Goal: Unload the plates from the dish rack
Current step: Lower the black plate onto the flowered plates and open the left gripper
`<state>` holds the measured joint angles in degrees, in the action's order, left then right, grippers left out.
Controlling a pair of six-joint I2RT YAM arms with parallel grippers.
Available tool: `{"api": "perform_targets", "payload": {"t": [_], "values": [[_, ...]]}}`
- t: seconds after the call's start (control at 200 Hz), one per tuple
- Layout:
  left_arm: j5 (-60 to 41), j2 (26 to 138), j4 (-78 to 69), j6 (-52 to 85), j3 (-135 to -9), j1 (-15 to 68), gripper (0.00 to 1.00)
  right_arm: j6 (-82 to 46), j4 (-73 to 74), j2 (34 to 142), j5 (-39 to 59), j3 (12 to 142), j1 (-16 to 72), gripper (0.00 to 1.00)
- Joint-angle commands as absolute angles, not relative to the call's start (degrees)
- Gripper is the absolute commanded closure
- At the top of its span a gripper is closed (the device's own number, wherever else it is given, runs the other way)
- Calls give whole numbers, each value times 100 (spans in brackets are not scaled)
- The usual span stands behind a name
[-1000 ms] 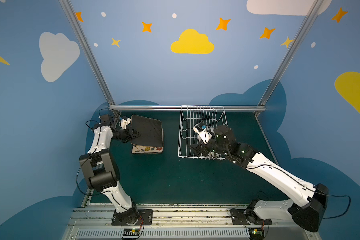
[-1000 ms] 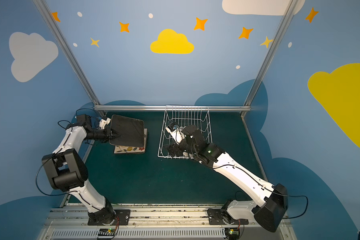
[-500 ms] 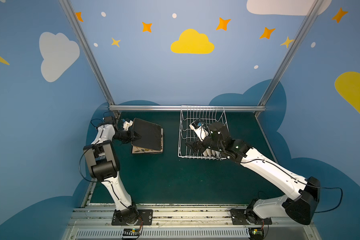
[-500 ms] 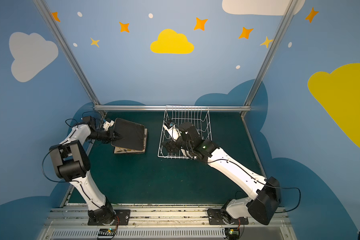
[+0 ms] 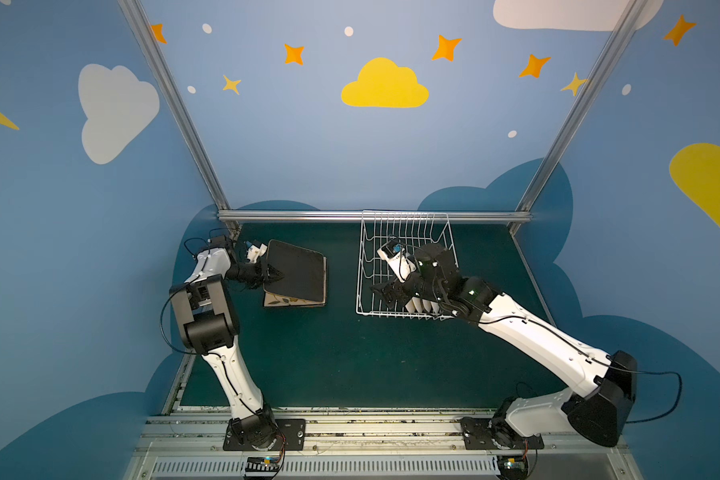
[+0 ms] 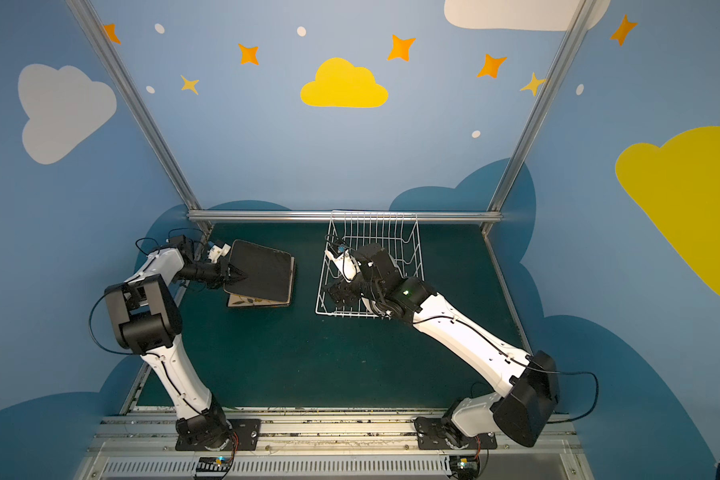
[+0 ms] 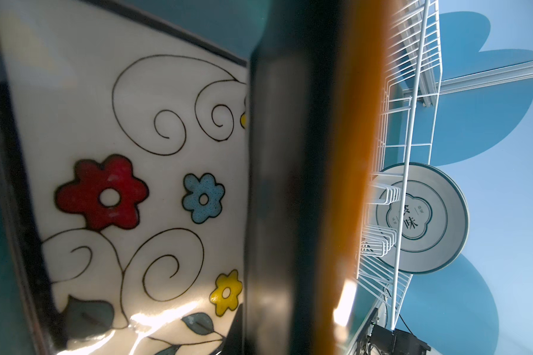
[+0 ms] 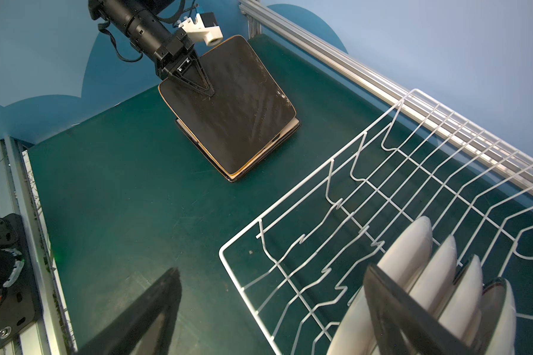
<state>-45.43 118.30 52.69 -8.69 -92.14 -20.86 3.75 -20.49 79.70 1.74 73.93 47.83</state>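
My left gripper is shut on the edge of a square plate, black back up. The plate tilts over a second square plate lying on the mat, whose flowered cream face shows in the left wrist view. The held plate's far edge is low against the lying one. Both top views show the white wire dish rack. Several round white plates stand on edge at its near end. My right gripper is open at the rack's near left corner. One finger hangs over the mat, the other beside the round plates.
A metal rail runs along the back of the green mat, just behind the rack. Blue walls close in both sides. The rack's far half holds only bare prongs. Arm bases sit on the front rail.
The left arm has lowered and flattened the square plate over the one on the mat. The right wrist has shifted slightly toward the back of the rack, jaws still wide.
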Motion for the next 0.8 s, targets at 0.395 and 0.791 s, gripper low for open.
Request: {"api": "perform_targets", "payload": {"t": [0.395,0.791], "values": [[-3983,12056,5471,-1116,-9400,-2066,82,308,-2165,7993,141,7526,4816,8],[-3535,12131,5555,-1178,-9422,-2123,72,356,-2237,8015,70,7552,4817,8]]}}
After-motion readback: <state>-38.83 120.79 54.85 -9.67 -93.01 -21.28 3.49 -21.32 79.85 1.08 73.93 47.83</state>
